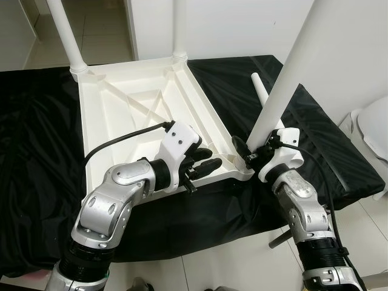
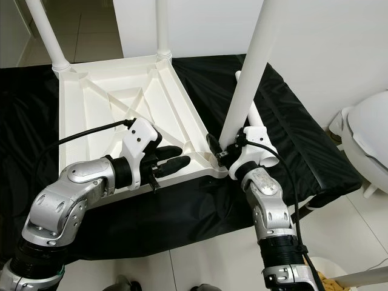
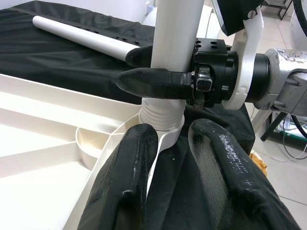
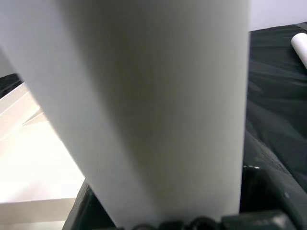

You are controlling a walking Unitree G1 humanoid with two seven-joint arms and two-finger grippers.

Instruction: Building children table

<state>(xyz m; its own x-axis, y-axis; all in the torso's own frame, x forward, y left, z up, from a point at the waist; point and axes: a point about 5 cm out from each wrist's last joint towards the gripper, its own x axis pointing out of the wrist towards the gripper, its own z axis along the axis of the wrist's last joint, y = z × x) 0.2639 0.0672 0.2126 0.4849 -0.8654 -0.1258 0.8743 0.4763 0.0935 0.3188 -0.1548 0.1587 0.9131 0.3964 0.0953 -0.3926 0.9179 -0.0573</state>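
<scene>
A white children's table top (image 1: 127,109) lies upside down on a black cloth. Two white legs (image 1: 63,30) (image 1: 179,27) stand in its far corners. A third leg (image 1: 285,79) stands, leaning a little, in the socket (image 3: 160,127) at the near right corner. My right gripper (image 1: 245,151) is shut on this leg just above the socket, one black finger (image 3: 153,81) wrapped across it. My left gripper (image 1: 203,165) is shut on the near rim (image 3: 156,153) of the table top, right beside that corner. A fourth leg (image 1: 259,88) lies loose on the cloth behind.
The black cloth (image 1: 36,121) covers a low platform that ends just before my arms, with tiled floor (image 1: 212,267) below. A white rounded fixture (image 1: 373,130) stands at the right. White walls rise behind the platform.
</scene>
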